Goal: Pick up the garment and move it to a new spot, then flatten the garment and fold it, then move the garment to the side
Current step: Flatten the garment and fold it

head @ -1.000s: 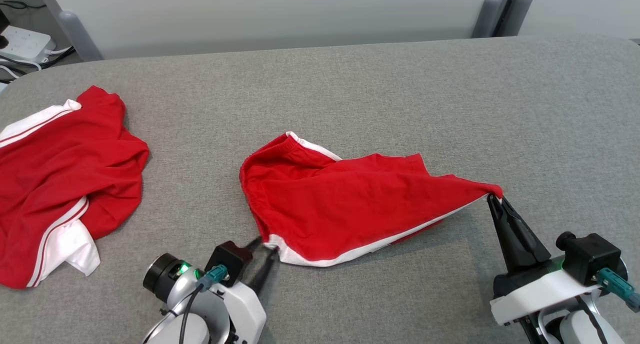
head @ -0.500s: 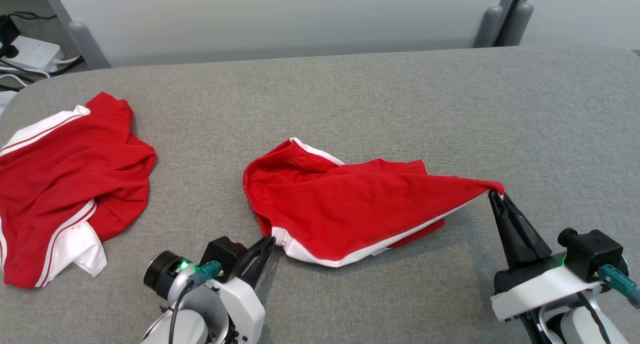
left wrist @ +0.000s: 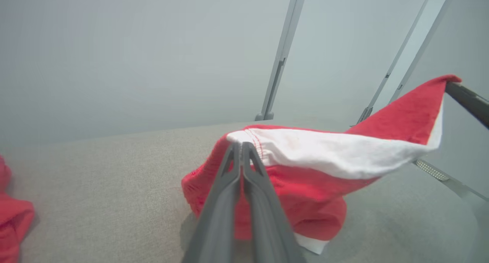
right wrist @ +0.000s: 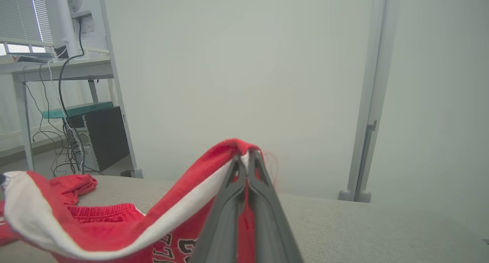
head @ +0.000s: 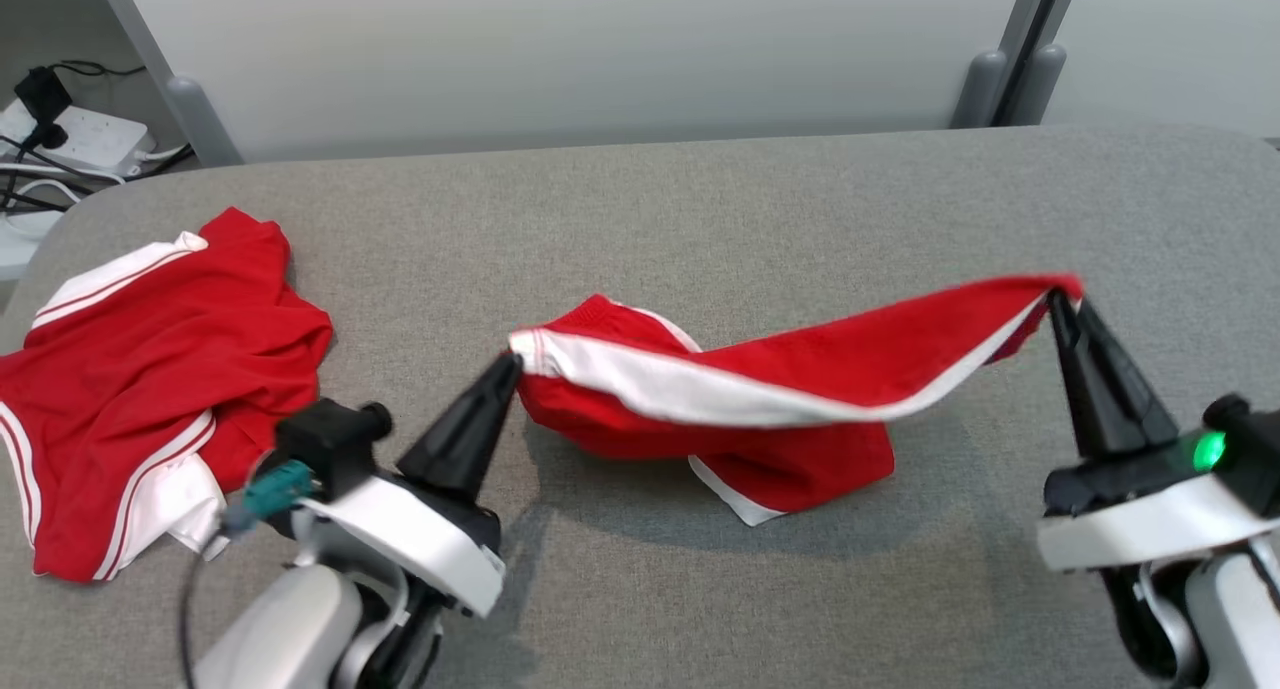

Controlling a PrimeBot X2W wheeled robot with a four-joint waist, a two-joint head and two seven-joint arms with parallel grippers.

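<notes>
The garment (head: 800, 364) is a pair of red shorts with white trim. It hangs stretched between my two grippers, and its lower part still rests on the grey table (head: 700, 199). My left gripper (head: 512, 357) is shut on the white-hemmed corner at the left. My right gripper (head: 1055, 297) is shut on the red corner at the right, held higher. The left wrist view has the left gripper (left wrist: 241, 144) pinching the white hem of the garment (left wrist: 324, 152). In the right wrist view the right gripper (right wrist: 247, 153) grips the garment (right wrist: 114, 232), which shows dark printed lettering.
A second red and white garment (head: 150, 369) lies crumpled at the table's left edge. Behind the table runs a pale wall with metal posts (head: 1000, 79). A power strip with cables (head: 70, 134) sits on the floor at the far left.
My left gripper has shut on the white-hemmed corner. Both grippers have risen, lifting the hem off the table and stretching it between them. The head camera has tilted up a little.
</notes>
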